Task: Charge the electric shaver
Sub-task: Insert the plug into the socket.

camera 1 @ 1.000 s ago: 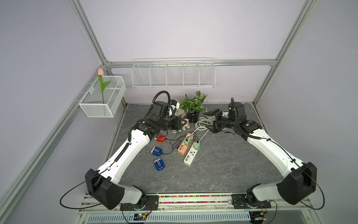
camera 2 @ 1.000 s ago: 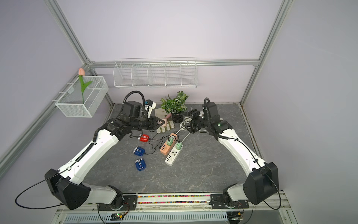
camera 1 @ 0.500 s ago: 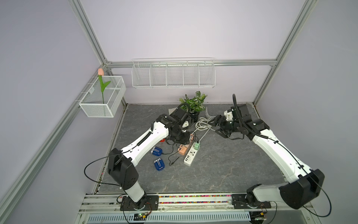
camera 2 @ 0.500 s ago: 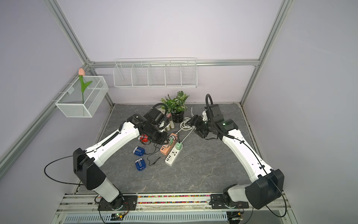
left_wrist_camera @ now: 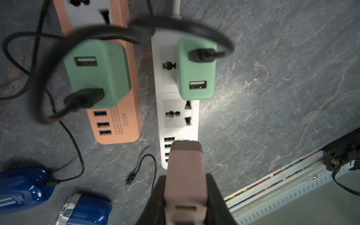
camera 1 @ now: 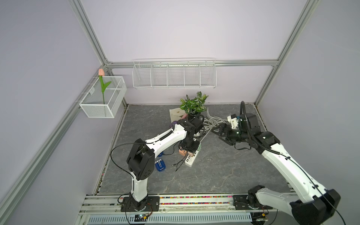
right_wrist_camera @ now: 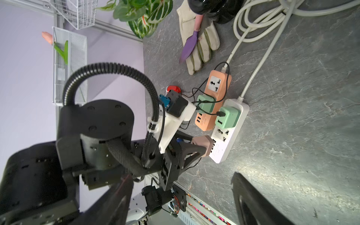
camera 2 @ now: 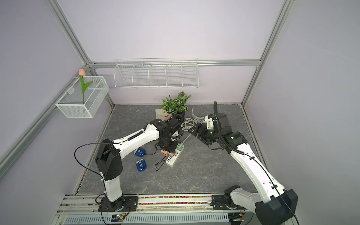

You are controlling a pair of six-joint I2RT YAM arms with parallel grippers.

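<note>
Since a second ago the left arm has swung away from the far side by the plant [camera 1: 192, 105] and now reaches over the two power strips in the middle of the table [camera 1: 214, 175]. The right arm has stayed close to its place beside the coiled white cord [camera 1: 212, 120].

The left claw [left_wrist_camera: 186, 176] pinches a pink charger [left_wrist_camera: 185, 155] between its black fingers and holds it over the near end of the white strip [left_wrist_camera: 179, 116], above the row of small ports. I cannot tell whether the charger touches the strip. An orange strip [left_wrist_camera: 124, 124] lies just left of the white one, side by side with it. Each strip carries a green charger, one on the orange [left_wrist_camera: 97, 74] and one on the white [left_wrist_camera: 196, 78], both with black cables plugged in.

The right claw [camera 2: 194, 133] hangs to the right of the strips, its fingers spread wide with nothing between them.

Two blue shavers lie left of the strips. A thin black cable runs into the farther shaver [camera 2: 140, 152]. The nearer shaver [camera 2: 141, 165] lies apart from it, and a loose cable tip [left_wrist_camera: 130, 178] rests on the table between this shaver and the white strip. A glove [right_wrist_camera: 200, 39] with a purple trowel [right_wrist_camera: 188, 46] on it lies far behind the strips.
</note>
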